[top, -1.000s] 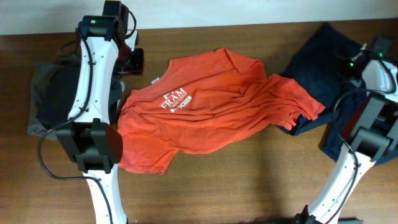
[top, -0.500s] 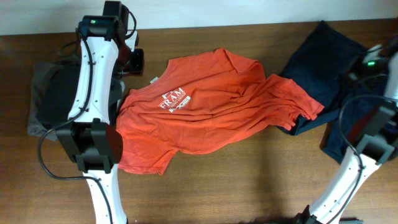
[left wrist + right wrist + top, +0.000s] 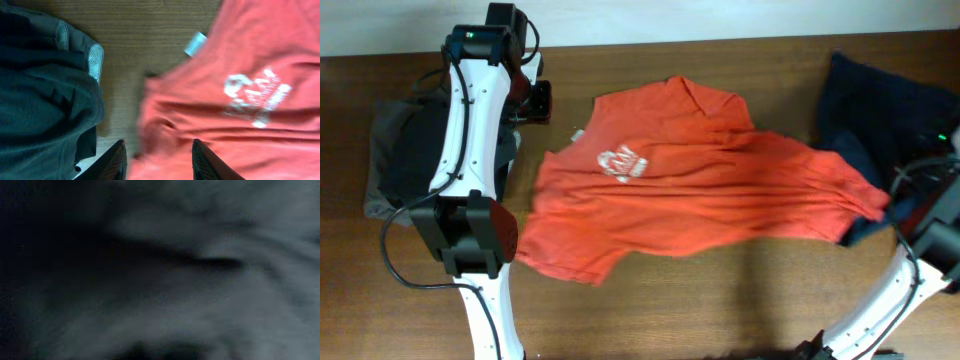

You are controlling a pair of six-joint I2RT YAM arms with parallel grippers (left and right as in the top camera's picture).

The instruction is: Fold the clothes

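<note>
The orange-red T-shirt (image 3: 700, 195) with white lettering (image 3: 623, 163) lies stretched across the table's middle, its right sleeve pulled out to the right. My right gripper (image 3: 886, 208) is shut on a navy garment. Its wrist view shows only blurred dark cloth, so the fingers are hidden. My left gripper (image 3: 160, 165) hangs open over the T-shirt's (image 3: 240, 115) left edge, with one finger over bare wood and the other over orange cloth. In the overhead view the left gripper (image 3: 535, 100) sits at the shirt's upper left. The navy garment (image 3: 880, 110) lies at the far right.
A pile of grey and black garments (image 3: 395, 160) lies at the left under my left arm, and shows as dark cloth (image 3: 40, 100) in the left wrist view. A white label (image 3: 195, 44) sticks out at the shirt's collar. Bare wooden table (image 3: 720, 300) runs along the front.
The right arm has swung right and toward the front, dragging the navy garment and the T-shirt's sleeve with it. The shirt has stretched and slid rightward, partly covering the navy garment. The left arm has stayed put.
</note>
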